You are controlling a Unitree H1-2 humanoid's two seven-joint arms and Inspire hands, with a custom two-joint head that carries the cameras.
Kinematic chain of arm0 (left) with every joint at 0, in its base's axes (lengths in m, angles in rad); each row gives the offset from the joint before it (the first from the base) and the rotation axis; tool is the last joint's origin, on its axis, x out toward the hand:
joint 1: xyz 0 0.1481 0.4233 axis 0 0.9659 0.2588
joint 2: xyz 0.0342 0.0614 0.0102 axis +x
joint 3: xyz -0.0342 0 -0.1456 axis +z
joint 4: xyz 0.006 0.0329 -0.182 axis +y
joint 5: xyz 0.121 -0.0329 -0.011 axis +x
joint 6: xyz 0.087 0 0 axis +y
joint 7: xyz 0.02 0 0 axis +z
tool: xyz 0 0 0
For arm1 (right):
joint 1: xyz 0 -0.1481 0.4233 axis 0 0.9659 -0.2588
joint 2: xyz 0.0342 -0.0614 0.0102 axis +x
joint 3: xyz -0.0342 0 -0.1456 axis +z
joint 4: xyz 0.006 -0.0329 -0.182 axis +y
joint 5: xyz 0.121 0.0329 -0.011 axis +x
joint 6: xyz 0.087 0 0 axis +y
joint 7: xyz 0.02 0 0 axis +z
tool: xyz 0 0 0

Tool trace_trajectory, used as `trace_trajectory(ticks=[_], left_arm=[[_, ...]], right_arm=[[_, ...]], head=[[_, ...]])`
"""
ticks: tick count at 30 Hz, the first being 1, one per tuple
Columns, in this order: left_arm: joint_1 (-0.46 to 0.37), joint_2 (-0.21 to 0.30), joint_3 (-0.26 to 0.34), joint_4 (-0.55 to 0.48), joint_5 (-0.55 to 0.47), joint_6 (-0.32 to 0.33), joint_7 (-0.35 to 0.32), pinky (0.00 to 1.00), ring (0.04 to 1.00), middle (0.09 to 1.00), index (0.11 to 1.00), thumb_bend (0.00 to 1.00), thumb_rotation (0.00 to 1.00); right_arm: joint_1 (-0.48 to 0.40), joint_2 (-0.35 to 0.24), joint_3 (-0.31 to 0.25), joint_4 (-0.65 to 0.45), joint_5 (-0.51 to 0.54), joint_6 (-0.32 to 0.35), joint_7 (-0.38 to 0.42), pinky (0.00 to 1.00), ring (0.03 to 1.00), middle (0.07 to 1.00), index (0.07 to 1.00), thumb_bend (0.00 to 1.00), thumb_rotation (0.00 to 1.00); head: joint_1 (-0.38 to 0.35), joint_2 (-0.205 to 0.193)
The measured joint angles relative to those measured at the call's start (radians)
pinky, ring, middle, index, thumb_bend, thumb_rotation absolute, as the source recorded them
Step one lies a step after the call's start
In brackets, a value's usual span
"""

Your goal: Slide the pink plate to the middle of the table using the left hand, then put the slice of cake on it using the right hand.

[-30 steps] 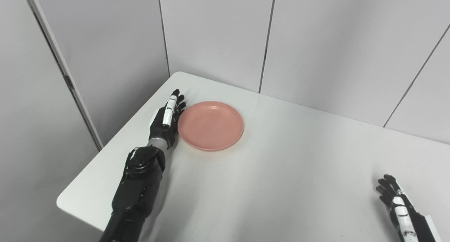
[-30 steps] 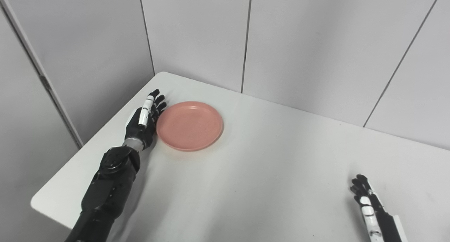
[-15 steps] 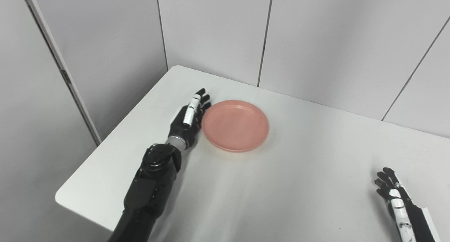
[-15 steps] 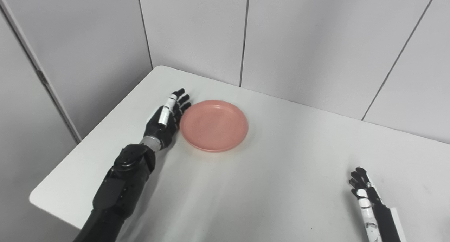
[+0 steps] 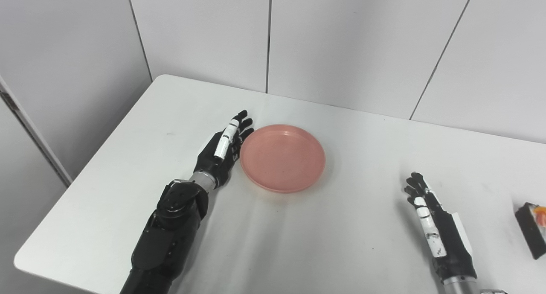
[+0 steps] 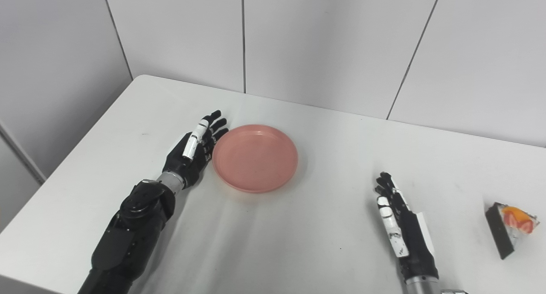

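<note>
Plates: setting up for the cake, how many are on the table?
1. The pink plate lies mid-table, beside the left robot hand.

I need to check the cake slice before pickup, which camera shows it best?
The right eye view: the whole cake slice shows there, dark side and orange topping, lying on the table right of the right robot hand. The left eye view cuts it off at the picture's right edge.

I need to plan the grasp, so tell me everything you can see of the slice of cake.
The slice of cake is a wedge lying on the white table near its right side, well right of the pink plate. It has a dark, chocolate-looking side, a pale body and orange-red fruit-like topping. Nothing touches it but the table; the right hand lies open to its left, apart from it. The left eye view cuts it off at the edge.
</note>
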Motion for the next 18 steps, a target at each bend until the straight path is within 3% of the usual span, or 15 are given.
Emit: trace_trajectory(ticks=[9, 18], left_arm=[[0.04, -0.067, -0.06, -0.062, 0.02, 0.002, 0.0, 0.92, 0.942, 0.954, 0.935, 0.36, 1.0], [0.08, -0.121, -0.098, -0.138, 0.017, 0.063, -0.03, 0.93, 0.947, 0.96, 0.948, 0.37, 1.0]], right_arm=[[0.001, 0.019, 0.005, -0.005, -0.015, 0.0, -0.01, 0.9, 0.904, 0.921, 0.929, 0.3, 1.0], [0.001, 0.034, 0.015, -0.013, -0.026, 0.006, -0.021, 0.88, 0.901, 0.917, 0.923, 0.31, 1.0]], head=[[-0.026, 0.002], [-0.086, 0.008]])
